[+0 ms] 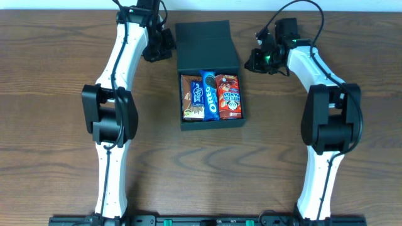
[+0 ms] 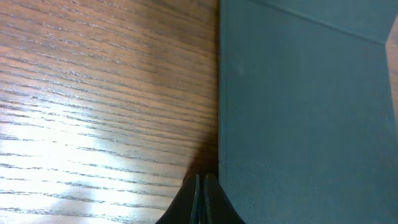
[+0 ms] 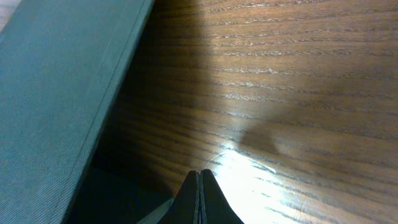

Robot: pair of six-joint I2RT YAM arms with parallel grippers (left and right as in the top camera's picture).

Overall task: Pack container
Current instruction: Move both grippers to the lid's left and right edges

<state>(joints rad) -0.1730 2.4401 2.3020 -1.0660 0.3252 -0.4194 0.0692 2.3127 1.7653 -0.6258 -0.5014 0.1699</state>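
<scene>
Dark teal container (image 1: 210, 122), lid open, three snack packets inside.

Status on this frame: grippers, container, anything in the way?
Left gripper, right gripper shut, empty, either side of lid. Container open; Oreo pack, brown packet, red packet inside. Nothing blocking lid.

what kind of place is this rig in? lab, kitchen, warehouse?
Most likely a lab or data-collection bench, not a packing line: a wood-grain table, the left arm and right arm based at its near edge, and one open container of snack packets.
</scene>
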